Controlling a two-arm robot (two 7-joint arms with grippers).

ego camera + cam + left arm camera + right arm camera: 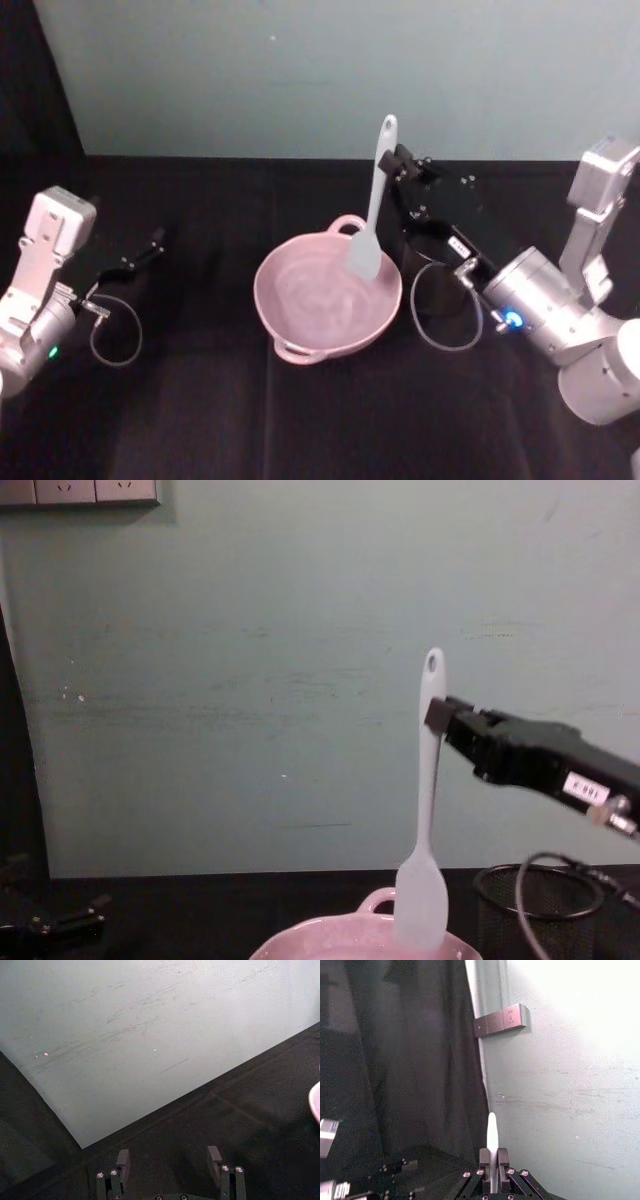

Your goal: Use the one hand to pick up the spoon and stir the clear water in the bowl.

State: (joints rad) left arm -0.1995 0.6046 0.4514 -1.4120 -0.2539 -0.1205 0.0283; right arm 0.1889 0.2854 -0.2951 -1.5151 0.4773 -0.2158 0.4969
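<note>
Spoon (374, 200) stands almost upright, its flat blade down inside the pink bowl (300, 340). The right claw (398, 168) pinches its handle near the top. The left claw (150, 247) waits off to the left, fingers apart.

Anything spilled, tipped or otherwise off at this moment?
Nothing stands out. The right gripper holds the spoon upright by its handle, blade down in the pink bowl, which sits level on the black cloth with no spill around it. The left gripper rests open, apart.

One spoon (376, 200), one bowl (290, 330), two grippers, and seemingly one mesh cup (432, 292).
</note>
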